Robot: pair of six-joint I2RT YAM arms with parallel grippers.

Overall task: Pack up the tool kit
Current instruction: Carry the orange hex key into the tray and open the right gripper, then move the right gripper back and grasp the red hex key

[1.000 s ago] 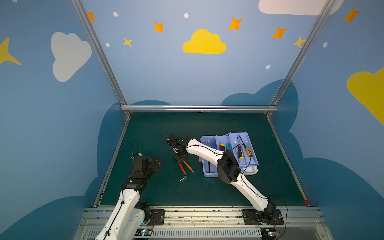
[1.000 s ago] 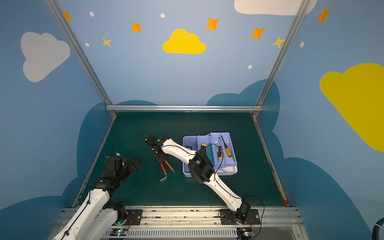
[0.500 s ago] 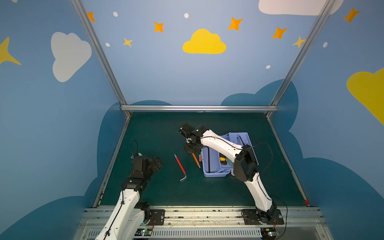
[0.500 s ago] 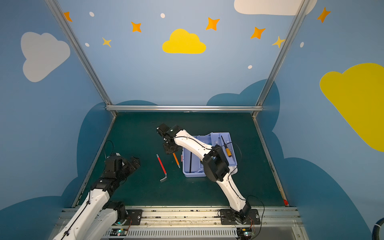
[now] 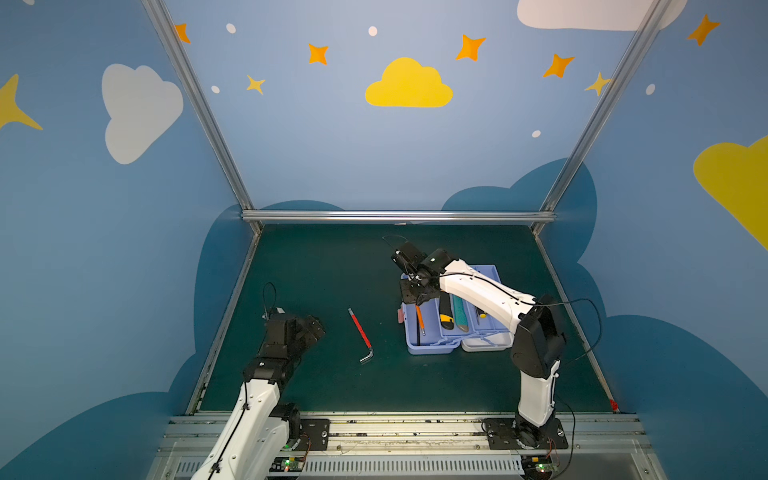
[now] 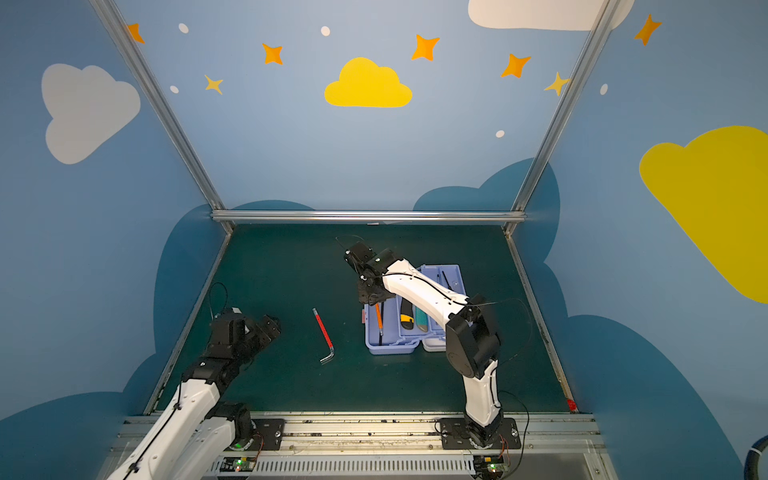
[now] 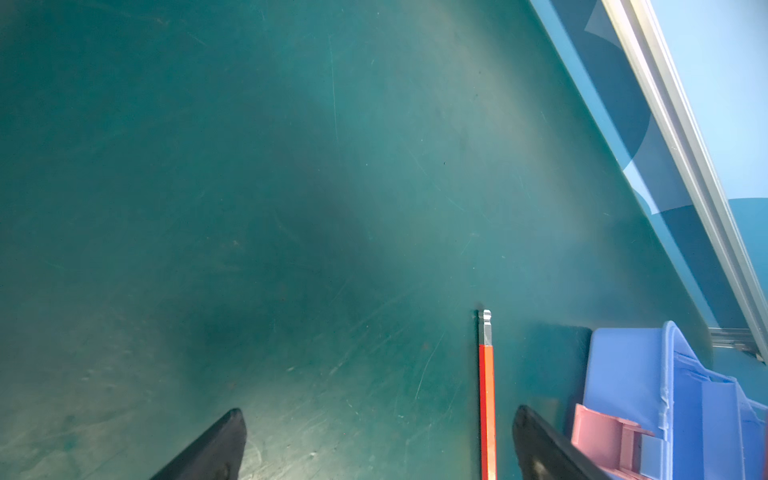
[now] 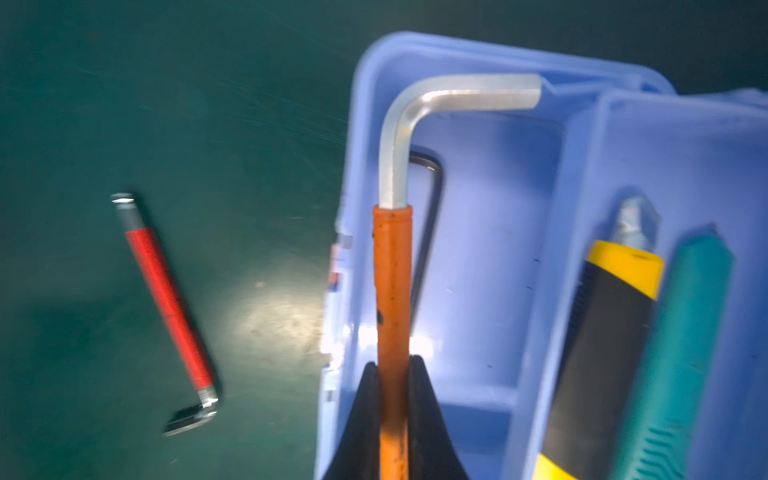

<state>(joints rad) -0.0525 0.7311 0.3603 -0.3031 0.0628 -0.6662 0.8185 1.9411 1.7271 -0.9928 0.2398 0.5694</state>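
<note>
1. Your right gripper [image 8: 392,365] is clamped on the orange sleeve of the orange hex key [image 8: 392,291], with one black finger pressed against each side.
2. In both top views, that gripper [image 5: 417,297] sits at the 12 o'clock end of the tool kit box [image 5: 432,347]. The orange hex key [image 6: 378,318] runs from it toward 6 o'clock, over the compartment on the box's 9 o'clock side.
3. The key's bare metal bend lies above that compartment's far wall. You cannot tell from these views whether it touches the plastic.
4. A thin black hex key [image 8: 432,199] already lies in the same compartment.
5. The next compartment toward 3 o'clock holds a yellow-and-black tool [image 5: 445,311] and a teal tool [image 5: 459,316], side by side.
6. The box stands open on the green mat [image 5: 332,270], at 3 o'clock from the mat's middle. Its white lid [image 5: 486,343] shows at the 5 o'clock corner.
7. The red hex key [image 5: 360,330] lies flat on the mat at 9 o'clock from the box, apart from it, with its bent end toward 6 o'clock.
8. Your left gripper [image 7: 378,411] has its fingers spread wide and holds nothing. It sits at 9 o'clock from the red hex key [image 7: 487,395], and the wrist view shows the key's shaft just inside one finger.
</note>
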